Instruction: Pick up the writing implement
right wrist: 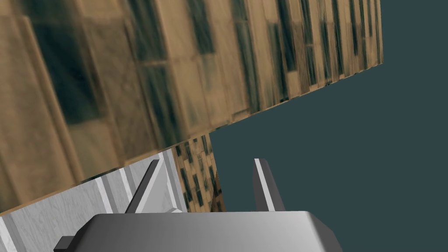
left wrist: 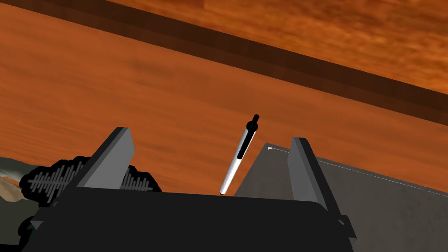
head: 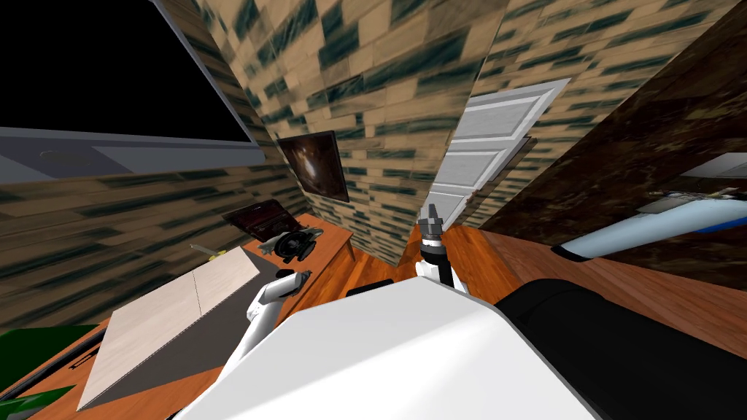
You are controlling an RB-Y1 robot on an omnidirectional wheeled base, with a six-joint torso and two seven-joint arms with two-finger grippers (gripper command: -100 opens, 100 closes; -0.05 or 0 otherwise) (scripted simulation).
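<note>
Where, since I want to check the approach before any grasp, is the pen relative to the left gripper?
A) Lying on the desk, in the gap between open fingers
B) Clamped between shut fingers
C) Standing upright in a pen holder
A: in the left wrist view the white pen with a black clip lies flat on the orange-brown desk, framed by the left gripper, whose open fingers do not touch it.
</note>
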